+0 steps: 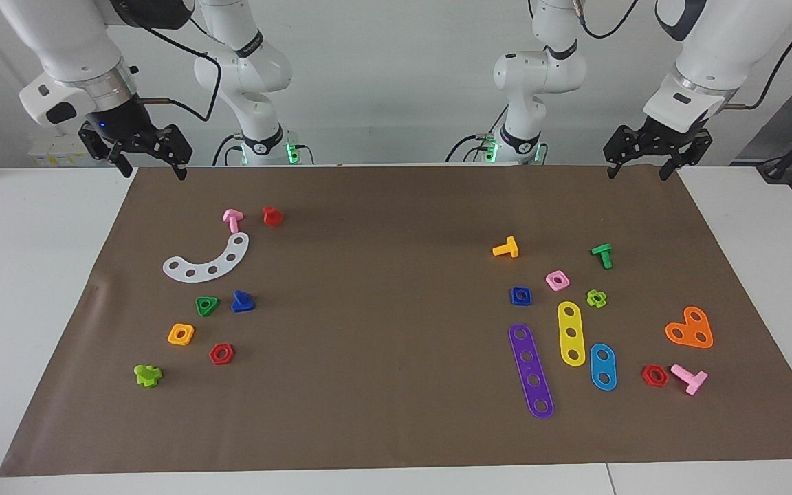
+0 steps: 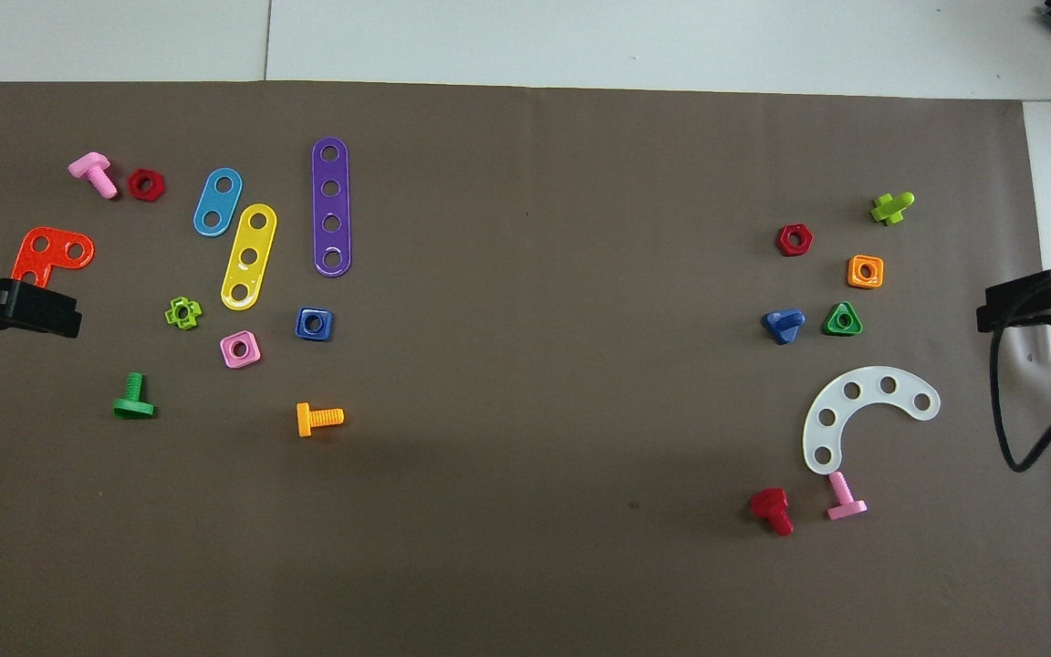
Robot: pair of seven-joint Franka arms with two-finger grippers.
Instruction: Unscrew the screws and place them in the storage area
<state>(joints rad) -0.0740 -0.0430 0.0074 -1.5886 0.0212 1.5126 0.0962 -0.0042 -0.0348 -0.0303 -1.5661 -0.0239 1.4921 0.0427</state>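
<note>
Toward the right arm's end of the brown mat (image 1: pixel 396 426), small blue plastic triangular-headed bolt (image 1: pixel 242 302) lying loose beside green triangular nut (image 1: pixel 206 305); matching blue square nut (image 1: pixel 520 295) well apart, toward the left arm's end. Already unscrewed, seemingly; storing perhaps still pending. Left gripper (image 1: pixel 649 157) and right gripper (image 1: pixel 137 152) raised over the middle of the mat's left and right edges, jaws wide, empty

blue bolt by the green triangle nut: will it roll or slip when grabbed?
The blue bolt probably won't roll far: its flat triangular head has corners, not a round rim. It looks like small glossy plastic, so likely light and a bit slippery. It stands on its flat head with its short stem up, so a pinch could flip it.
</note>
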